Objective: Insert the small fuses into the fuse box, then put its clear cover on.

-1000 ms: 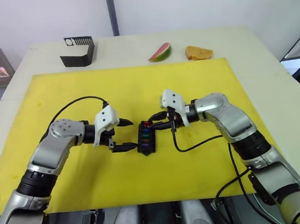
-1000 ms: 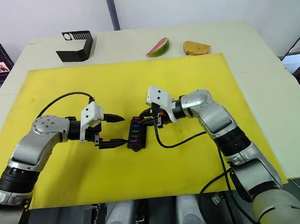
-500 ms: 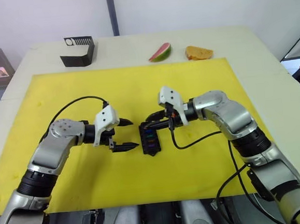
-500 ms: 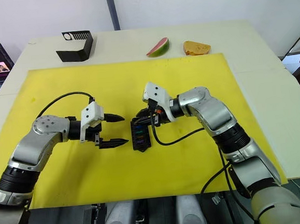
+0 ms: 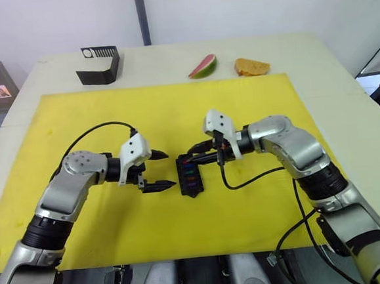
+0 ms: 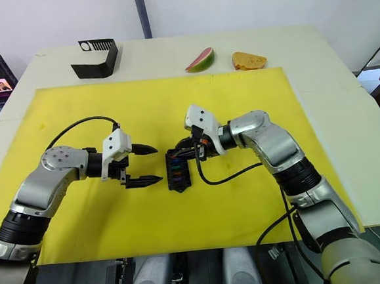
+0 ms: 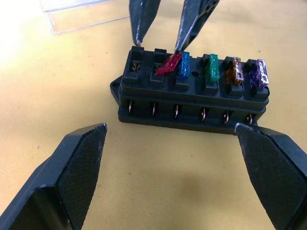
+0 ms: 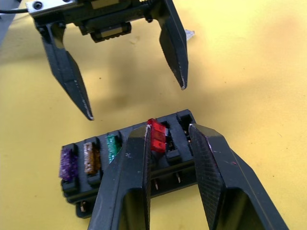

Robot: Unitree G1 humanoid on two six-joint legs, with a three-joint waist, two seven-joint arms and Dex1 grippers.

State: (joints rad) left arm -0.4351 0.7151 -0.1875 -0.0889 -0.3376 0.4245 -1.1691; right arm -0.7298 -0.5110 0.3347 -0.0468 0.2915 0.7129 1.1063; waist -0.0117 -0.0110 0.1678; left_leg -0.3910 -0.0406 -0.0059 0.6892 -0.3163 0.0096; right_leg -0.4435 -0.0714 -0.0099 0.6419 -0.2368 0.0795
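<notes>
**Red fuse tilted in the fuse box, both grippers spread**

The right gripper [image 8: 168,143] hangs over the far end of the fuse box [image 7: 192,98], fingers slightly parted with nothing between them, one tip against the red fuse [image 7: 168,63]. That fuse leans askew in its slot, beside the blue fuse [image 7: 184,65]. Further along the row sit the green fuse [image 7: 211,69], orange fuse [image 7: 235,71] and purple fuse [image 7: 258,74], all upright. The left gripper [image 5: 158,171] waits just beside the box, spread wide and empty. The box rests on the yellow mat [image 5: 240,105]. The clear cover [image 7: 84,14] lies on the mat near the box. A black bracket [image 5: 98,65], a watermelon slice [image 5: 202,66] and a piece of bread [image 5: 251,66] lie on the table beyond the mat.
</notes>
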